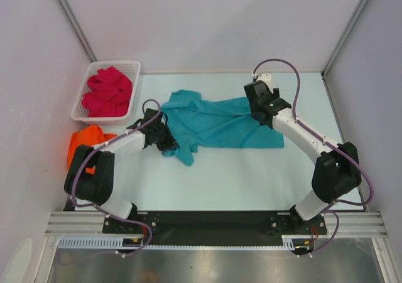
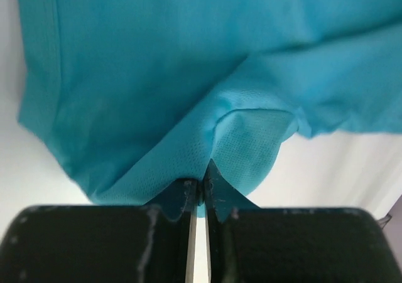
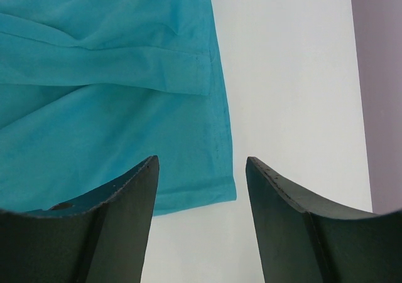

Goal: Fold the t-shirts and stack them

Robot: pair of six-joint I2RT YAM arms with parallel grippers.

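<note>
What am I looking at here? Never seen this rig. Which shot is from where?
Two robot arms are bolted at the table's near edge. One picture looks down from above; the other two come from a camera on each wrist. A teal t-shirt lies spread on the table, a pink t-shirt sits in a white basket, and an orange t-shirt lies at the left edge. The left hand pinches a fold of the teal t-shirt. The right hand is open above its corner, holding nothing.
</note>
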